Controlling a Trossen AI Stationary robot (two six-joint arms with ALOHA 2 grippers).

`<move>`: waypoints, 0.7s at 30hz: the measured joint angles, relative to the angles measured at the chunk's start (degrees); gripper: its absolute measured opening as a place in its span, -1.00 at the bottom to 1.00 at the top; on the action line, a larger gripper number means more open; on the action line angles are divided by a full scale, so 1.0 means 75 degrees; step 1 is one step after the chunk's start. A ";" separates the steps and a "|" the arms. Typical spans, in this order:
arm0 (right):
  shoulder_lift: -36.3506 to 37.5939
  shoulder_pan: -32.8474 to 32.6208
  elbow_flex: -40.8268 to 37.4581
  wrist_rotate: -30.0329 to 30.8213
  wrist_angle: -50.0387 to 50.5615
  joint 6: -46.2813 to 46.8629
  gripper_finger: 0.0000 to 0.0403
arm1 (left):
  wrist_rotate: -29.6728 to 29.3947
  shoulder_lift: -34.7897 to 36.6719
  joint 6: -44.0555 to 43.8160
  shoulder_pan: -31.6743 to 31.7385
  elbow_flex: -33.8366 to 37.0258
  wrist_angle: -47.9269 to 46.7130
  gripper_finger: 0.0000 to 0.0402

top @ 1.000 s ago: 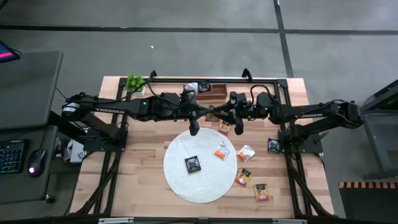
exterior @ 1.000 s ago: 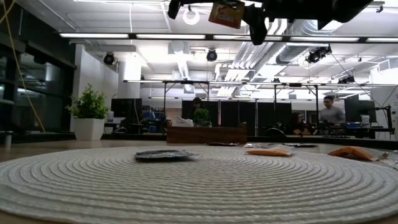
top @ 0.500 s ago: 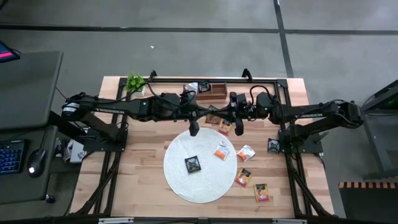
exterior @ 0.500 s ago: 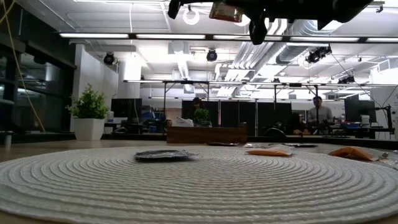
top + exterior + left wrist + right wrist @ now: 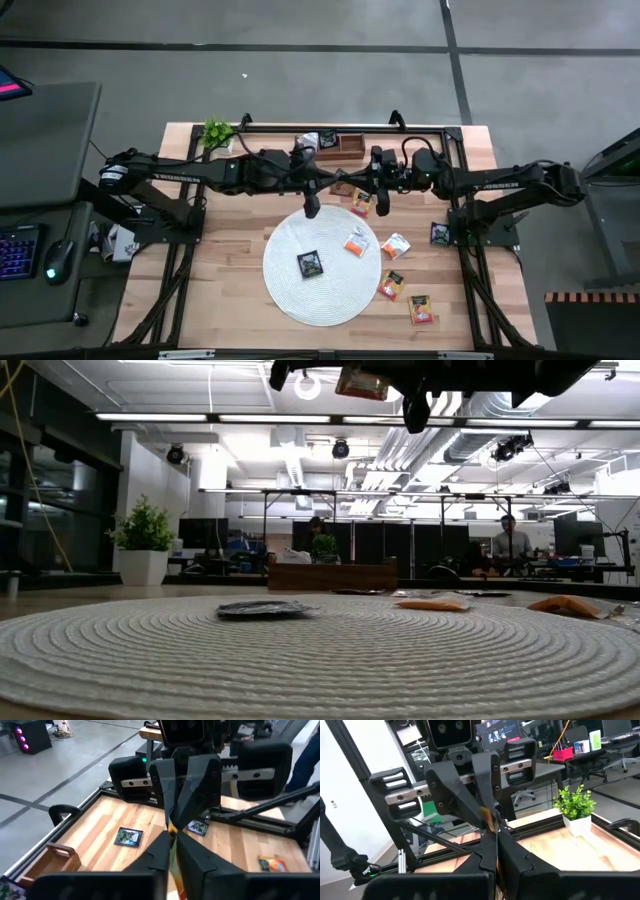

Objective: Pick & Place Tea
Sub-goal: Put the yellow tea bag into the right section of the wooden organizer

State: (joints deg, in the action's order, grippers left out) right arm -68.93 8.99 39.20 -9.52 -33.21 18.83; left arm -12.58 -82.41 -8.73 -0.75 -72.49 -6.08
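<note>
My two grippers meet high above the table's far middle, left gripper (image 5: 337,186) and right gripper (image 5: 353,187) pointing at each other, the right one shut on one orange tea sachet (image 5: 363,382), the left one starting to open. It shows edge-on between my left fingers (image 5: 172,829) and my right fingers (image 5: 490,820). On the round white mat (image 5: 290,290) a black sachet (image 5: 310,263) lies flat, and an orange one (image 5: 356,243) lies at the mat's right rim. More sachets (image 5: 396,245) (image 5: 391,285) (image 5: 420,309) lie on the wood to the right. My left gripper is starting to let go of one end of the sachet (image 5: 172,831), its two fingers just opening, coming level from the table's left. The sachet stands on edge, lifted clear of the table. My right gripper pinches the opposite end (image 5: 491,823) between its two fingers, coming level from the table's right.
A brown wooden tray (image 5: 340,146) stands at the table's far edge, a small potted plant (image 5: 217,131) at the far left corner. One orange sachet (image 5: 360,205) lies below the grippers, a black one (image 5: 439,233) by the right arm's base. People show in the room beyond.
Both arms have kept their place. In the low view the held sachet has tipped from a slanted hang to a more level one, its lower edge a little higher than before.
</note>
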 joint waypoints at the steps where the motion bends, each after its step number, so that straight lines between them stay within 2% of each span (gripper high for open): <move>1: 0.0000 0.0001 0.0000 0.0001 0.0001 0.0000 -1.00 | 0.0000 0.0000 0.0075 0.0002 0.0000 -0.0027 -0.71; 4: 0.0000 0.0003 0.0000 0.0061 0.0047 -0.0050 -1.00 | -0.0141 0.0000 0.0123 0.0000 0.0000 -0.0047 -0.44; 11: 0.0000 0.0006 0.0000 0.0307 0.0282 -0.0114 -1.00 | -0.1363 0.0138 -0.0064 0.0000 0.0010 -0.0467 0.17; 16: 0.0003 0.0124 0.0000 0.0409 0.0608 -0.0073 -1.00 | -0.2664 0.0747 -0.0096 0.0000 0.0003 -0.0987 0.33; 21: 0.0003 0.0637 0.0236 0.0305 0.1609 0.0084 -1.00 | -0.2863 0.1591 -0.0102 0.0000 0.0009 -0.1346 0.35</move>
State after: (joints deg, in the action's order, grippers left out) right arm -68.90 13.77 40.97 -7.23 -21.15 19.46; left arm -34.05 -70.48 -9.49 -0.75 -72.42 -16.18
